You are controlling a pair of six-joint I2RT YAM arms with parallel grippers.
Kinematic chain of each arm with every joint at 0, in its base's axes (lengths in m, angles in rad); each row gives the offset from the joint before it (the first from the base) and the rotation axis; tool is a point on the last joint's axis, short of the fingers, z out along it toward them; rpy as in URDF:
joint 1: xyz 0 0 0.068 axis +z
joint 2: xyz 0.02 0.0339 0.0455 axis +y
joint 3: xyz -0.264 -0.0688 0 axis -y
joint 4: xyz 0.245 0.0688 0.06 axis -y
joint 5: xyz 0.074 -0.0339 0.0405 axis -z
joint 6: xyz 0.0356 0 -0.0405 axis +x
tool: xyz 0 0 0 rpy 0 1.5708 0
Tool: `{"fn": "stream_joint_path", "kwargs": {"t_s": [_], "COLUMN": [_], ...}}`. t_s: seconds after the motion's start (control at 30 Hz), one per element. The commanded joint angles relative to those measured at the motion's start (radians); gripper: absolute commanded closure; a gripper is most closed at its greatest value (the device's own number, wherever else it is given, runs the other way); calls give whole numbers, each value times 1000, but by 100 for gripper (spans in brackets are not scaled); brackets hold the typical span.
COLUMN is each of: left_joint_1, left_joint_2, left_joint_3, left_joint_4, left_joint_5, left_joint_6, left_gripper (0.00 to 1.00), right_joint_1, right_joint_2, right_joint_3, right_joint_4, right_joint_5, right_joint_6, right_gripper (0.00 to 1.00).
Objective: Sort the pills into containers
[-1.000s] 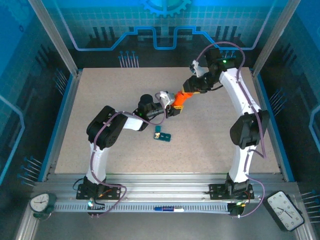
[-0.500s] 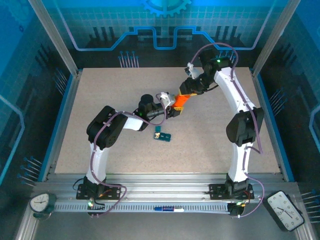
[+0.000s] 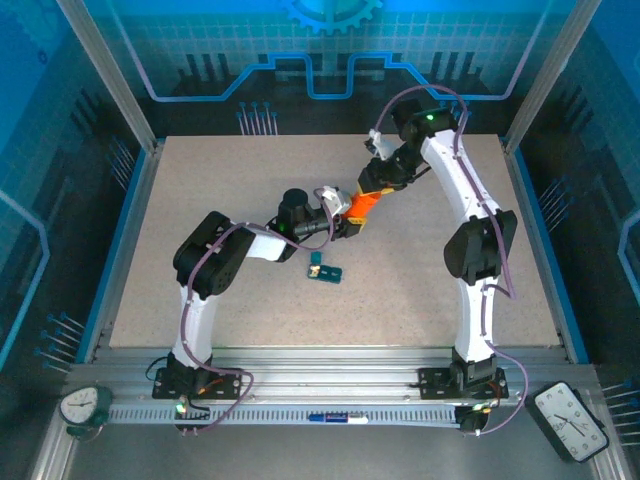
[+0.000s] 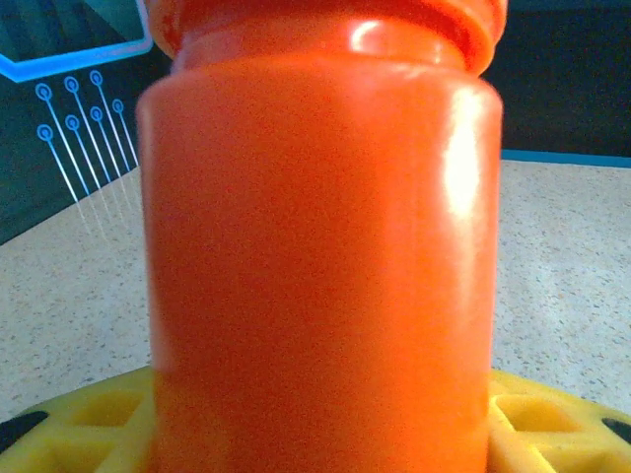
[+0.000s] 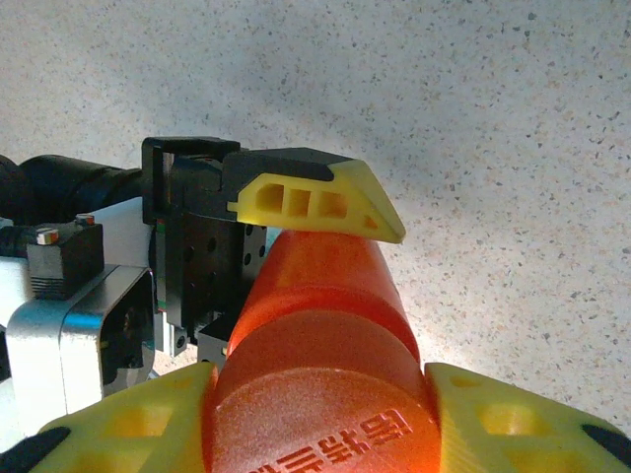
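Pill box [image 3: 326,268] lay flat on the worktop [image 3: 230,200], near the orange bottle [image 3: 360,206] on the side toward the arm bases, not touching it. Both hands held the bottle: the left hand [image 3: 348,216] clamped its body and the right hand [image 3: 370,193] was closed round its cap [image 5: 320,424]. The bottle's long axis ran from left hand to right, cap end away from the box. The left hand was nearer the box.
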Motion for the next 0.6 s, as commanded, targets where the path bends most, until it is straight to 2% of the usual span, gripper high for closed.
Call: {"fn": "stream_joint_path", "kwargs": {"t_s": [0.0,0.13,0.37,0.57], "left_joint_1": [-13,-12,-14,-15], "left_joint_2": [-17,-18,-21,-23], "left_joint_3": [30,32,39,38], "left_joint_4": [61,72,76,76], "left_joint_5": [67,73,84,80], "left_joint_6": [18,6,-7,-11], "left_gripper": [100,100,100,100], "right_joint_1": [31,40,74,85], "right_joint_2": [14,14,67,60], "right_joint_3": [-23,-58,-7,-73], "right_joint_4": [5,30,-33,28], "right_joint_5": [-11,-38,22,9], "right_joint_6": [-13,1,-26,18], "right_gripper": [55,55,55,55]}}
